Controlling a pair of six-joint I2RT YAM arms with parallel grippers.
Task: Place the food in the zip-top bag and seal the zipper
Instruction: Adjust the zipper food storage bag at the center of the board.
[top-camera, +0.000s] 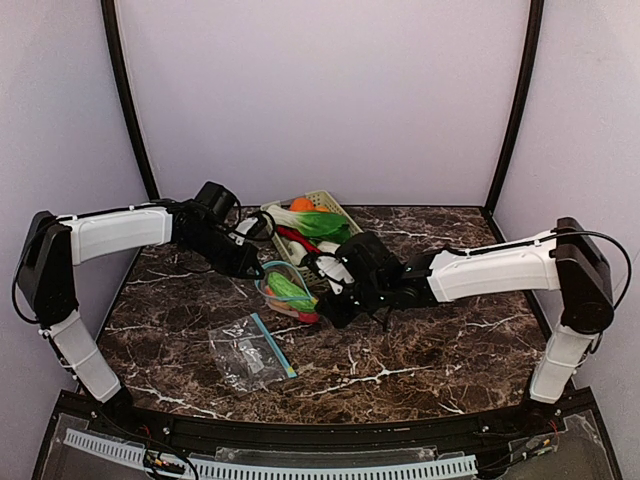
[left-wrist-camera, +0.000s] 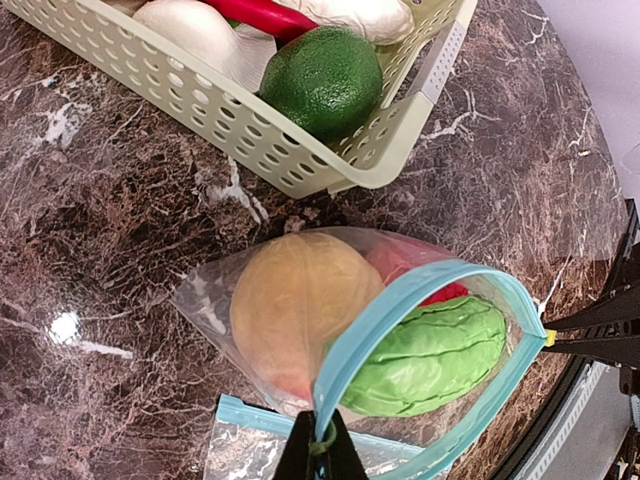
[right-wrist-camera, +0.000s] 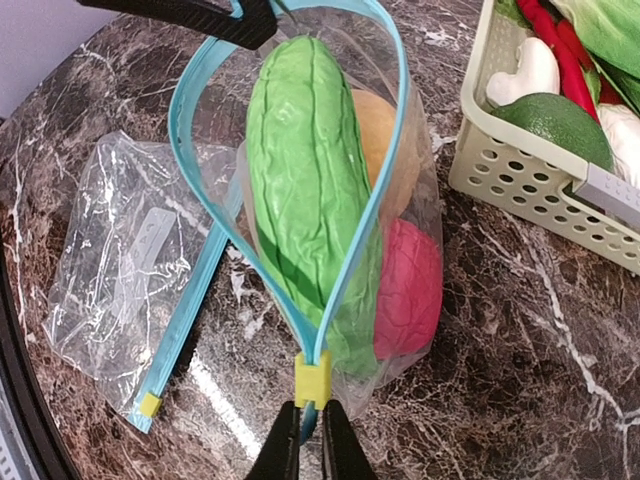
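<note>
both claws pinch opposite ends of the filled bag's mouth

the left arm comes in from its side with the forearm level and the wrist bent down. the left claw is closed tight on the blue zipper rim of the bag. the right arm mirrors it from the other side, forearm level and wrist low. the right claw is narrowed onto the zipper end just beyond the yellow slider. the bag's mouth bows open in a loop between the two claws.

the food in the bag sits just ahead of both claws: a green leafy vegetable lengthwise in the opening, a peach against the far wall from the right claw, and a red fruit low beside the greens.

the overhead view shows both arms meeting mid-table, but the grips are too small to read there. the left wrist view shows its fingers on the rim and, beyond them, the pale basket with a dark green round fruit, a white radish and a red chilli. the right wrist view shows the slider at its fingertips, and a second bag lying flat off to one side of that claw.
</note>
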